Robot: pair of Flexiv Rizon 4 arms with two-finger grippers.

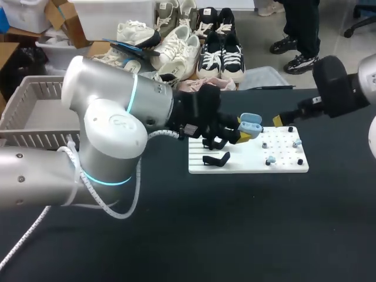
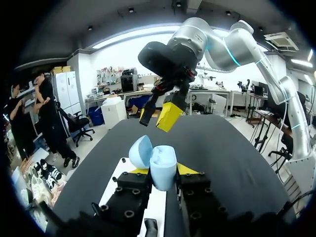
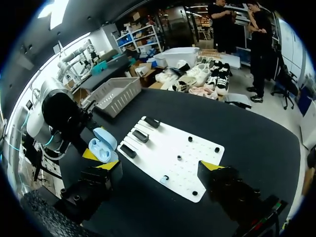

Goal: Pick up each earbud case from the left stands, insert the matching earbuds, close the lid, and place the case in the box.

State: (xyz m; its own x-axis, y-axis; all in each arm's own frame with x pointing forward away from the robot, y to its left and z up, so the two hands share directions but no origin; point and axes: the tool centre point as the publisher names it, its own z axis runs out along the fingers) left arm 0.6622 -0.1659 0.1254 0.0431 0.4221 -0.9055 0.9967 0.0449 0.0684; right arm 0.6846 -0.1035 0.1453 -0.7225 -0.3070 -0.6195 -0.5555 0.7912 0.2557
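A light blue earbud case (image 1: 251, 123) with its lid open is held over the left part of the white board (image 1: 247, 164). My left gripper (image 1: 244, 131) is shut on the case (image 2: 159, 167), one yellow tip on each side. My right gripper (image 1: 278, 121) hovers just right of it, open and empty. From the left wrist it appears ahead of the case as the right gripper (image 2: 158, 116). In the right wrist view the case (image 3: 102, 144) is beside one finger of my right gripper (image 3: 159, 168). Small blue earbuds (image 1: 271, 160) sit on the board's right half.
Black stands (image 1: 216, 160) are on the board's left side, one under my left gripper. A grey slatted basket (image 1: 35, 111) is at the table's far left corner. The board also carries small black pegs (image 1: 300, 162). Dark tabletop (image 1: 235, 235) lies in front.
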